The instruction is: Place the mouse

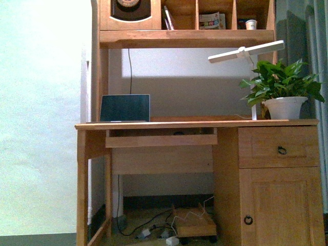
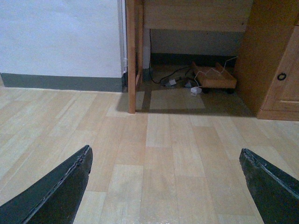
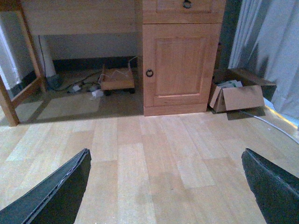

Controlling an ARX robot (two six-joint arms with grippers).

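We find our left pincer (image 2: 164, 153) and right pincer (image 3: 167, 153) gaping wide and empty above the floor (image 2: 168, 126), while the mouse (image 1: 178, 133), seemingly the dark speck on the bench's (image 1: 205, 123) pull-out tray (image 1: 154, 140), looks light, rigid and smooth, best pinched across its sides

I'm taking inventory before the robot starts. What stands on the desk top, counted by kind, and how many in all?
Laptop: 1
Potted plant: 1
Lamp: 1
Total: 3
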